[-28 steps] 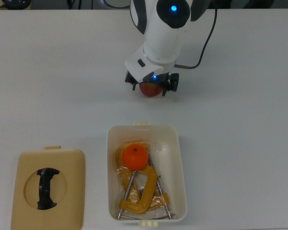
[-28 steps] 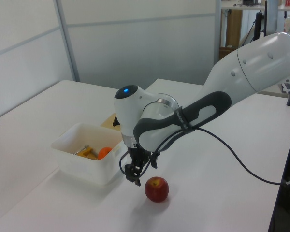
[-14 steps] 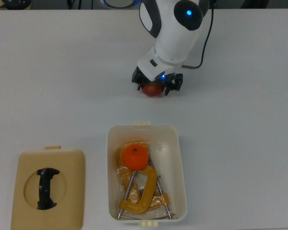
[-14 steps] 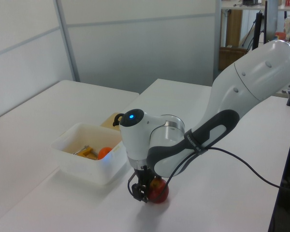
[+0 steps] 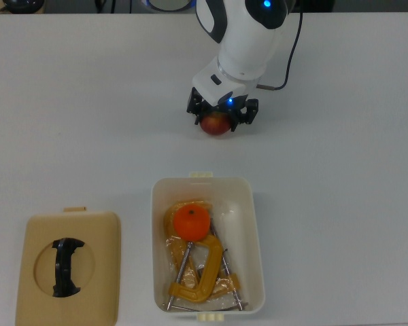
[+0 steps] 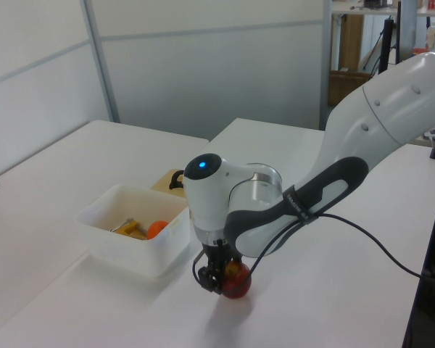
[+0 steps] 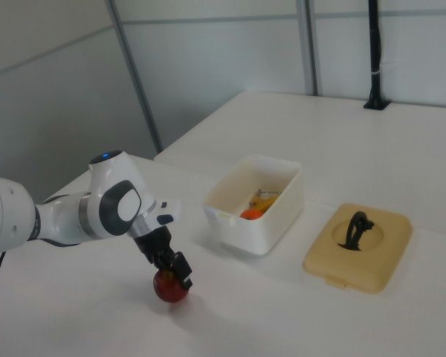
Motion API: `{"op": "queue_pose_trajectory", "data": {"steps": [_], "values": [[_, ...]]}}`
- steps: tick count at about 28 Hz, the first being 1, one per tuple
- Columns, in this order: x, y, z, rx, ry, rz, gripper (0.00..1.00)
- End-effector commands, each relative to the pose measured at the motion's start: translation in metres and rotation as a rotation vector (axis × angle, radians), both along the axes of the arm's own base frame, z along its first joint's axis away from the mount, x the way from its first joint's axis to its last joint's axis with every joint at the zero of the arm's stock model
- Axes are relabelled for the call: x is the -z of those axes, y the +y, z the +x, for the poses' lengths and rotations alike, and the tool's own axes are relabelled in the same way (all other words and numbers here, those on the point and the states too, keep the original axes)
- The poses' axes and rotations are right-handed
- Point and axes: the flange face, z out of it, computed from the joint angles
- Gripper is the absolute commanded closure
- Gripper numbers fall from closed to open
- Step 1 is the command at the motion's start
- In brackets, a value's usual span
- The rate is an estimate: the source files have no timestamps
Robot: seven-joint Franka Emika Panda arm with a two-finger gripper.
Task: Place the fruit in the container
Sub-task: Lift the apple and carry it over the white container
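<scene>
The gripper [image 5: 222, 114] is lowered over one red apple [image 5: 216, 124] on the table [image 5: 88, 115], its fingers closed on it from either side. Below it in the top view, one lid [image 5: 68, 266] is seen, then one tub [image 5: 251, 234] holding one mandarin [image 5: 192, 222] and clamps [image 5: 197, 278], number unclear.

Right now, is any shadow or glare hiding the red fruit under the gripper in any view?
Top view: the arm covers much of the red fruit, no glare on it. Left view: the fruit lies half behind the gripper, with a soft shadow on the table. Right view: evenly lit, the fruit shows plainly.
</scene>
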Motion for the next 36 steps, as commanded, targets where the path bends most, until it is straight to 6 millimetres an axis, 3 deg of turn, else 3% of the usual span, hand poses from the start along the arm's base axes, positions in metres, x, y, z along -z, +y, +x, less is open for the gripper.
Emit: {"op": "queue_pose_trajectory", "data": {"steps": [1,8,11,17,26,27,28,29,30,31,36], "values": [[-0.04,-0.019,0.008,0.031,-0.082,0.019,1.0],[-0.127,-0.046,0.055,0.158,-0.249,0.129,1.0],[-0.148,-0.054,0.066,0.205,-0.298,0.158,1.0],[-0.162,-0.065,0.097,0.401,-0.447,0.221,1.0],[-0.146,-0.081,0.14,0.601,-0.609,0.181,1.0],[-0.141,-0.08,0.143,0.609,-0.612,0.175,0.97],[-0.138,-0.079,0.144,0.608,-0.61,0.172,0.83],[-0.137,-0.08,0.144,0.608,-0.61,0.167,0.57],[-0.136,-0.079,0.144,0.609,-0.609,0.167,0.17],[-0.135,-0.079,0.144,0.614,-0.609,0.166,0.0],[-0.135,-0.077,0.144,0.622,-0.611,0.159,0.0]]}}
